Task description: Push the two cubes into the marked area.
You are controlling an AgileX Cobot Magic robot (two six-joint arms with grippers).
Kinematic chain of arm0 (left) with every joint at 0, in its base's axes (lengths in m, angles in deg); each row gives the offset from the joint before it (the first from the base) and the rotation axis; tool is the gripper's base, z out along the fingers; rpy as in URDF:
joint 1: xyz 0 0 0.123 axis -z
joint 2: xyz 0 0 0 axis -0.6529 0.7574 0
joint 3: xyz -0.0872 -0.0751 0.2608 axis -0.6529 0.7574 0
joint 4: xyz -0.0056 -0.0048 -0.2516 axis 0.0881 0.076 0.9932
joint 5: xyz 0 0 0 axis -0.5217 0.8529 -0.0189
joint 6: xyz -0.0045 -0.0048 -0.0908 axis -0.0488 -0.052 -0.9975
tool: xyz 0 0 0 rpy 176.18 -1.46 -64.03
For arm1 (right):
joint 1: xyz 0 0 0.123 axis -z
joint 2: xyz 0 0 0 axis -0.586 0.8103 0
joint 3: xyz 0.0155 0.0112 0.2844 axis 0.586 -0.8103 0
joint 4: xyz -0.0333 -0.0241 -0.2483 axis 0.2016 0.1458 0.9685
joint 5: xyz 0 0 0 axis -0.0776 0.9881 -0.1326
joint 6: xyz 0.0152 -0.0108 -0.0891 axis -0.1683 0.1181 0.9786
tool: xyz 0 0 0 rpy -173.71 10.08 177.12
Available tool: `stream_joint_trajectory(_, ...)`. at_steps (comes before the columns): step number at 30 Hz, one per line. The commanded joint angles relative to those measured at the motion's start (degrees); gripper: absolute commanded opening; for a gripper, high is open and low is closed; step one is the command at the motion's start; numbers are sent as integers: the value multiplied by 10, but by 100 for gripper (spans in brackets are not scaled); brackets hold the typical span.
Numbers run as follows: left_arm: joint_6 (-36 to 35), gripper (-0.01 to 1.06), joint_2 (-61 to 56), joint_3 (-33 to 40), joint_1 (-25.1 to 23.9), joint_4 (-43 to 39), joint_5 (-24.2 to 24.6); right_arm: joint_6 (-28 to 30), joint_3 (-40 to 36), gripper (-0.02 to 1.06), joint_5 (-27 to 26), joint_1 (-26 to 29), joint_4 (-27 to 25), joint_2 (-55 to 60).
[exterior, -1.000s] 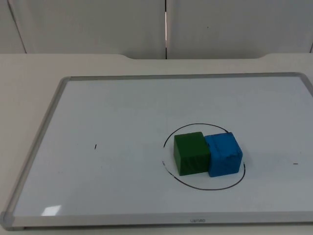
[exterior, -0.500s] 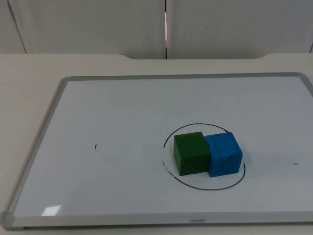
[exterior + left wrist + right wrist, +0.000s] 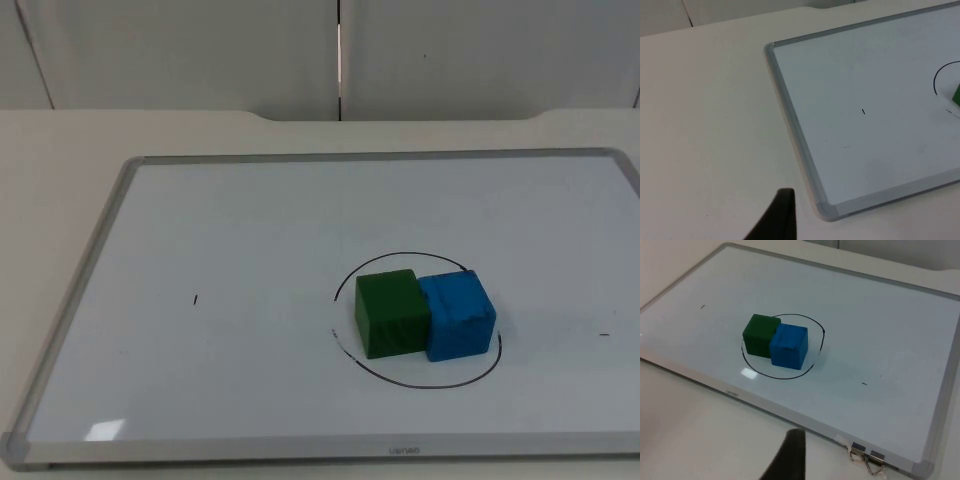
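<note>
A green cube (image 3: 390, 313) and a blue cube (image 3: 458, 316) stand side by side, touching, inside a black drawn circle (image 3: 430, 386) on the whiteboard (image 3: 75, 295). The right wrist view shows the same pair, green cube (image 3: 760, 334) and blue cube (image 3: 788, 346), within the circle (image 3: 785, 377). My right gripper (image 3: 792, 455) hovers over the bare table just off the board's front edge, apart from the cubes. My left gripper (image 3: 780, 215) hangs over the table beside the board's front left corner, with an edge of the green cube (image 3: 956, 95) far off.
The whiteboard's metal frame (image 3: 790, 416) is a raised edge around the white surface. Binder clips (image 3: 867, 460) sit on the front edge near the right corner. Short pen marks (image 3: 196, 299) lie on the board. A grey partition wall (image 3: 200, 50) closes the table's far side.
</note>
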Motion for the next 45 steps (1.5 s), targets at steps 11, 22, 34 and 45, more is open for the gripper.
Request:
stream_joint_trajectory(11, 1, 105, -2, 3, 3, 1, -7, 4, 0, 105, 0, -1, 1, -2)
stream_joint_trajectory(22, 1, 105, -2, 3, 3, 1, -7, 4, 0, 105, 0, -1, 1, -2)
stream_joint_trajectory(34, 1, 105, -2, 3, 3, 1, -7, 4, 0, 105, -1, -1, 0, -2)
stream_joint_trajectory(45, 1, 105, -2, 3, 2, 1, -7, 4, 0, 105, -1, 0, 0, -2)
